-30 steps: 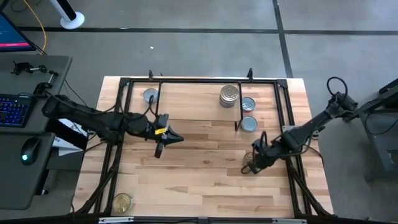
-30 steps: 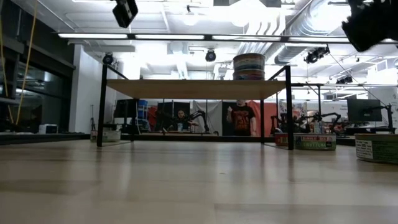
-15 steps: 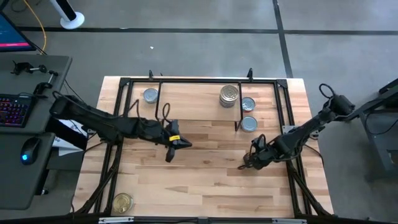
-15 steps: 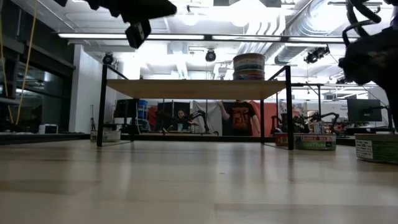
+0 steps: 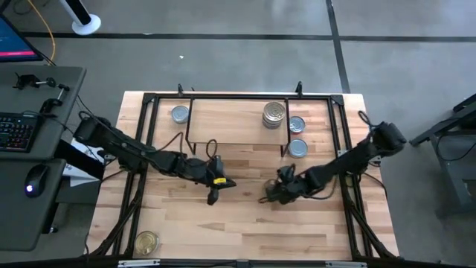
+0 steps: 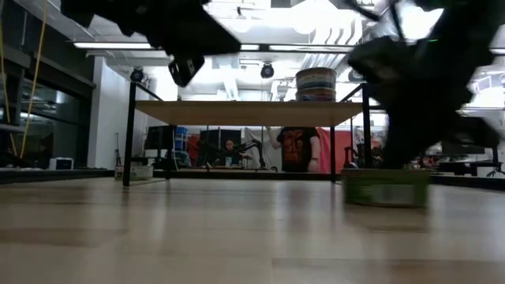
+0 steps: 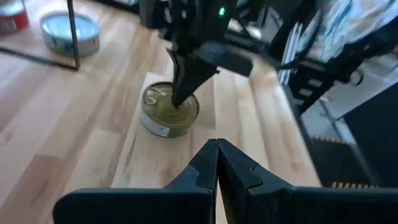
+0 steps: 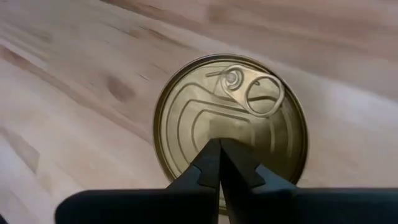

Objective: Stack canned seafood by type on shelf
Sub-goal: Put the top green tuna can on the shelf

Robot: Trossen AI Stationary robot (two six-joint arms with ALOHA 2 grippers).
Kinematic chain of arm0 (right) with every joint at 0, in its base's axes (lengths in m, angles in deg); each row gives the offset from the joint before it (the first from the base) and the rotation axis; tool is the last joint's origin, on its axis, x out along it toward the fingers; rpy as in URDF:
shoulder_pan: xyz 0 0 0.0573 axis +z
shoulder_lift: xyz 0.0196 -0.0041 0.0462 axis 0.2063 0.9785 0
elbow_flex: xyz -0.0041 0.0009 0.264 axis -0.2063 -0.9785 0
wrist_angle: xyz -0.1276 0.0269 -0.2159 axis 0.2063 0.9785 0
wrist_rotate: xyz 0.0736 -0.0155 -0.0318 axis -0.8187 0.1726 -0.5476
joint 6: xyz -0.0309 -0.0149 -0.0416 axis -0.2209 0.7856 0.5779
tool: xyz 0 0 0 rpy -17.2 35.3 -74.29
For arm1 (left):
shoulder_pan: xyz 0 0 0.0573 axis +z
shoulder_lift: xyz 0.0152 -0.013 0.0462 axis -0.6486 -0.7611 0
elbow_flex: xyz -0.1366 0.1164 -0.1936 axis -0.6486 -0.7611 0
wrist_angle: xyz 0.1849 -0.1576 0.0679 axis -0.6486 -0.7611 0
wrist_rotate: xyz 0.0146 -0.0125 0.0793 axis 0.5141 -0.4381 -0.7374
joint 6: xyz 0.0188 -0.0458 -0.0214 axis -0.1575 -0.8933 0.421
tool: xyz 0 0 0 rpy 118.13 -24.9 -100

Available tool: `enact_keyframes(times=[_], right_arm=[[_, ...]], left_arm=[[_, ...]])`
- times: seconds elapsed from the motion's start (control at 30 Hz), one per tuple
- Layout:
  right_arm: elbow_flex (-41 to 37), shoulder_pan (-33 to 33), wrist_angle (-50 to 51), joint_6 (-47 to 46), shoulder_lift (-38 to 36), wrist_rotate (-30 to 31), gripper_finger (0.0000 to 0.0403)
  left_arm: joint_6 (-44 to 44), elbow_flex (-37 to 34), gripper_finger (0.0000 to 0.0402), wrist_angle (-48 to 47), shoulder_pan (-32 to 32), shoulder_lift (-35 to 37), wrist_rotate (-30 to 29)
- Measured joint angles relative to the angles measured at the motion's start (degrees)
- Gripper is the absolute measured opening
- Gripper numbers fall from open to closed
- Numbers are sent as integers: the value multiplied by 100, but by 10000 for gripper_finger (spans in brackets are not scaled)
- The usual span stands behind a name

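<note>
A gold-topped tin of canned seafood [image 8: 186, 124] stands on the table near its middle [image 5: 274, 184], also in the low view [image 6: 385, 188]. My right gripper [image 8: 219, 155] is shut, with its tips on that tin's top. My left gripper [image 5: 213, 196] hangs shut in the air to the tin's left, pointing at it [image 7: 217, 163]. On the shelf [image 5: 230, 126] stands a stack of tins [image 5: 274, 115]. Silver-topped tins [image 5: 179, 114] rest on the table left of the shelf and right of it [image 5: 297, 123], [image 5: 297, 148]. My right gripper sets its shut fingertips on the tin's gold top [image 8: 217, 127], about mid-lid, below the pull ring. The fingers come from above, slanting in from the table's right [image 7: 180, 93]. The tin stands upright with its bottom on the table.
Another gold-topped tin [image 5: 146, 242] lies near the table's front left corner. A black frame [image 5: 149, 134] runs around the table's edges. Bare wood lies between the grippers and the near edge. A person [image 6: 298, 150] stands in the room behind.
Both grippers have come down. My left gripper has moved toward the table's right and near edge. My right gripper has moved toward the table's left and tipped steeper, and the gold-topped tin has slid left along the table with it.
</note>
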State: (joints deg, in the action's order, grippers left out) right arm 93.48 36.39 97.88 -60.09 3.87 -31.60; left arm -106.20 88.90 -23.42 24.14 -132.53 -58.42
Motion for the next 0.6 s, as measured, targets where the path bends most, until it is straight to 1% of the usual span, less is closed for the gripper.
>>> enact_keyframes(times=[0.13, 0.2, 0.27, 0.37, 0.43, 0.53, 0.6], right_arm=[[641, -346, -521, 969, 636, -128, 0], [1028, -466, -544, 1466, 875, -228, 0], [1397, -564, -391, 2050, 960, -463, 0], [1861, -593, 152, 2669, 805, -580, 0], [2027, -557, 668, 2892, 612, -542, 0], [2072, -455, 1337, 2900, 185, -244, 0], [2079, -360, 1772, 2753, -109, 41, 0]], left_arm=[[-165, -9, 0, 649, -7, -518, 229], [-177, -8, 0, 993, -7, -734, 351], [-178, -5, 0, 1050, -7, -854, 372], [-165, -13, 0, 1065, -7, -955, 373], [-120, -182, 0, 1355, -7, -988, 372], [-408, -776, 0, 2365, 68, -1140, 342], [-677, -1239, 0, 3081, 125, -1315, 20]])
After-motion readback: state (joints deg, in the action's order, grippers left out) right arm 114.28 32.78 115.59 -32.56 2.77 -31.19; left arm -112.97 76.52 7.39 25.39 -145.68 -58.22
